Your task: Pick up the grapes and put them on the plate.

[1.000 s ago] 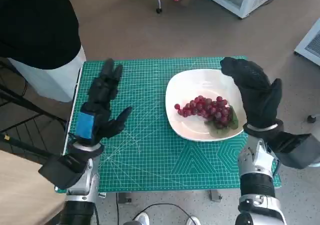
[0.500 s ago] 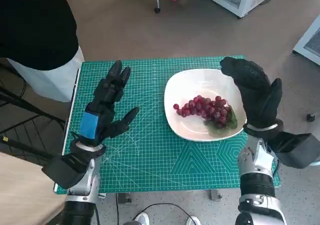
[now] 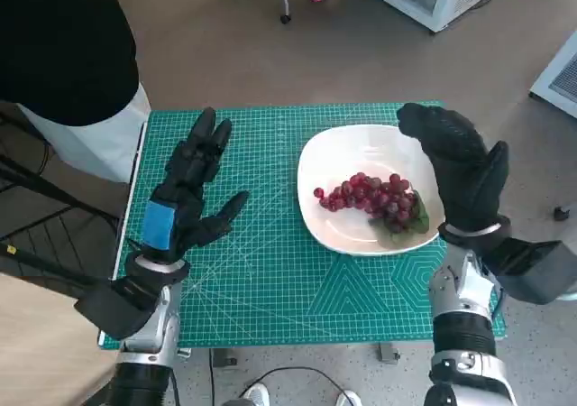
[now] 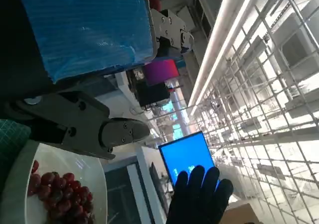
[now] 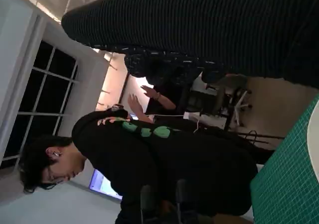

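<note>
Grapes (image 3: 371,197) are the business here, though from where I stand the biggest thing is the green cutting mat (image 3: 270,271) that covers the small table. On its right half sits the white plate (image 3: 361,236), and the red bunch lies in the middle of that plate, with a green leaf or two at the end nearest the robot.

Left hand (image 3: 185,194), black with blue tape across its back, hovers over the mat's left half, well apart from the plate, fingers spread and thumb out, holding nothing. Right hand (image 3: 462,173), in the knitted glove, is raised at the plate's right rim, just beside the fruit, fingers loosely apart and also empty.

A person in dark clothes (image 5: 149,159) stands close by at the table's far left corner.

To my eye the placing is done: the fruit rests on the dish and neither hand touches it. What remains is only to draw both hands clear without nudging the plate.
</note>
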Robot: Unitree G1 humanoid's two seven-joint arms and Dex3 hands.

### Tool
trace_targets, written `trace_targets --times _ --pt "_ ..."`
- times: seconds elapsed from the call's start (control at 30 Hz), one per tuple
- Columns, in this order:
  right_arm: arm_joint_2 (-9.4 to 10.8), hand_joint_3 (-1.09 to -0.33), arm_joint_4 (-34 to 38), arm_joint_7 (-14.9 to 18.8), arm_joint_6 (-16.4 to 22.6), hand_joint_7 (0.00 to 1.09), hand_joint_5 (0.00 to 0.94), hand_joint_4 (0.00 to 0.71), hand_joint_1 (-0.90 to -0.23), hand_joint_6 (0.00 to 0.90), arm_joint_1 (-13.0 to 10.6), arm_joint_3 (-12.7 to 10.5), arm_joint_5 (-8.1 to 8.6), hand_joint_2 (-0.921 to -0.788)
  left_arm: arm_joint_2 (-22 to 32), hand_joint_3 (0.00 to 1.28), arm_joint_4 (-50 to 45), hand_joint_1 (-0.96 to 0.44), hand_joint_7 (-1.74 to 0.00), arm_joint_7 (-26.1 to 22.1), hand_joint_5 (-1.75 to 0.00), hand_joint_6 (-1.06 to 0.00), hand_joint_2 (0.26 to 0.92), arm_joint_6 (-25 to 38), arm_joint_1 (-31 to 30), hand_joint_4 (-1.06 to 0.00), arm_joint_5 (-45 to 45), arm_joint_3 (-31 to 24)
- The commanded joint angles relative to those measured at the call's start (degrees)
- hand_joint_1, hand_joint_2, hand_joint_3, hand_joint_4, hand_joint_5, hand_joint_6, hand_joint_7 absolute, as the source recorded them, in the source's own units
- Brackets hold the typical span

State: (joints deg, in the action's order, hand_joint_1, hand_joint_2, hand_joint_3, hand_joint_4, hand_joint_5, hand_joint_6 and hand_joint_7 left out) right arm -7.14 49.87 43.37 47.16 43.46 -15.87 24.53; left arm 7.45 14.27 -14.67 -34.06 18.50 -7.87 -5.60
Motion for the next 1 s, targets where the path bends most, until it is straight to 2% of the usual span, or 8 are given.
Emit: trace_targets --times 0.03,1.0 --pt "0.1 -0.541 1.0 0.0 -0.2 0.0 0.0 0.323 -0.615 0.436 -0.8 -0.2 -0.2 -0.921 -0.2 0.36 -0.1 -0.09 -0.06 0.7 -0.01 -0.24 0.921 -1.1 0.0 -0.27 0.6 0.0" --pt "-0.2 -0.543 1.0 0.5 0.8 0.0 0.001 0.32 -0.616 0.435 -1.2 -0.2 -0.17 -0.921 -0.5 0.37 -1.1 -0.14 -0.07 1.1 -0.01 -0.25 0.921 -2.2 -1.3 -0.28 0.1 -0.2"
